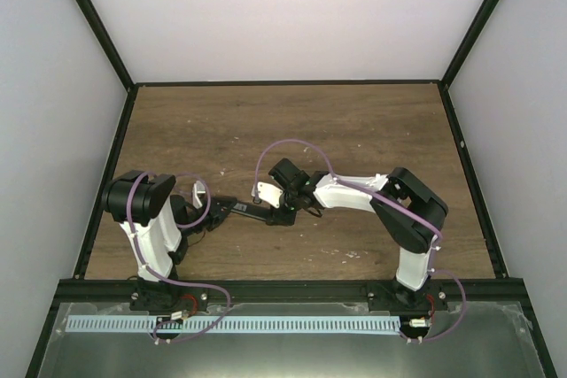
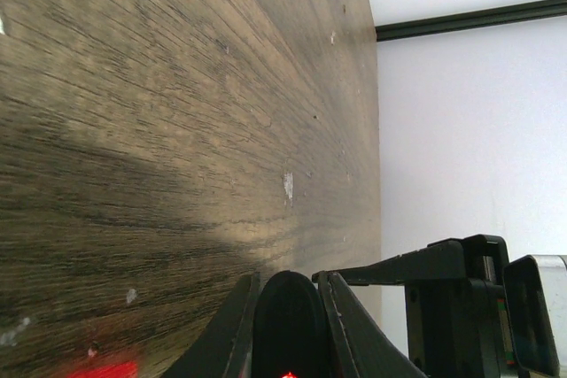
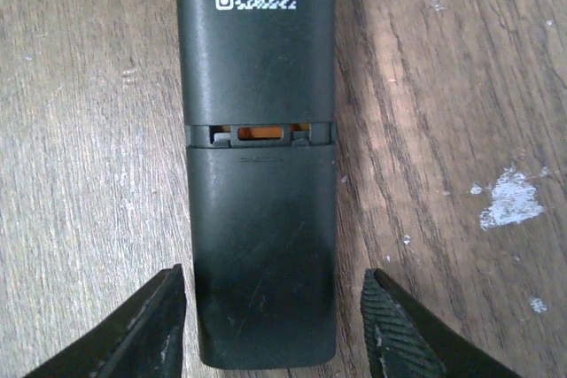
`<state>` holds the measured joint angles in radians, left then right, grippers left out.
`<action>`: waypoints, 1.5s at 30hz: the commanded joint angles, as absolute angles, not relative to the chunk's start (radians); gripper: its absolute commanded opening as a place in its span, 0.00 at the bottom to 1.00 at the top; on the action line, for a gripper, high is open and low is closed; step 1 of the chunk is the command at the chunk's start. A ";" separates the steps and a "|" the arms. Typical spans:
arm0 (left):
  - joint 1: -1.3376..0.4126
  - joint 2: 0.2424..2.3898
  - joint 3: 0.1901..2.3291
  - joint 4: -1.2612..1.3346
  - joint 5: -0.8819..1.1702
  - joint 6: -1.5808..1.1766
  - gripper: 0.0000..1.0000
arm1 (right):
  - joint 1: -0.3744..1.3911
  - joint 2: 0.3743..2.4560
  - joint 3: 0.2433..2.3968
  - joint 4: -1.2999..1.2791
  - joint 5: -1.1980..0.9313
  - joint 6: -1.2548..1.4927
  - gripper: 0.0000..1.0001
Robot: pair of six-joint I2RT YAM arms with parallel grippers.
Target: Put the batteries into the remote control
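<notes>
The black remote control (image 1: 255,212) is held above the wooden table between the two arms. In the right wrist view it shows its back (image 3: 257,50) with a white QR label. Its battery cover (image 3: 264,245) sits a slit apart from the body, and orange shows in the gap. My right gripper (image 3: 275,288) is open, with one finger on each side of the cover end and neither touching it. My left gripper (image 2: 288,281) is shut on the remote's other, rounded end (image 2: 288,329). The batteries are not in view.
White paint specks (image 3: 509,199) mark the wood to the right of the remote. A black frame rail (image 1: 288,83) and white walls close in the table at the back and sides. The right arm (image 1: 403,210) reaches in from the right.
</notes>
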<state>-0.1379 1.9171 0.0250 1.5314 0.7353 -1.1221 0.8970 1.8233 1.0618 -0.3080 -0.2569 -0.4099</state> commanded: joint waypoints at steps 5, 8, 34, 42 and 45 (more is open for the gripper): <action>-0.138 1.927 0.005 1.605 0.695 -1.051 0.00 | 0.902 1.816 1.080 -0.290 -0.239 -0.427 0.53; -0.138 1.925 0.005 1.605 0.694 -1.051 0.00 | 0.903 1.796 1.079 -0.287 -0.248 -0.424 0.55; -0.137 1.921 0.002 1.605 0.693 -1.049 0.00 | 0.837 1.823 1.141 -0.263 -0.280 -0.353 0.55; -0.138 1.924 0.006 1.605 0.696 -1.051 0.00 | 0.838 1.869 1.140 -0.252 -0.291 -0.340 0.49; -0.137 1.924 0.007 1.605 0.696 -1.052 0.00 | 0.837 1.886 1.144 -0.251 -0.295 -0.333 0.46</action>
<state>-0.1379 1.9106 0.0223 1.5314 0.7341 -1.1194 0.8345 1.8542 1.1076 -0.2573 -0.2951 -0.3439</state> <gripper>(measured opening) 0.157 0.470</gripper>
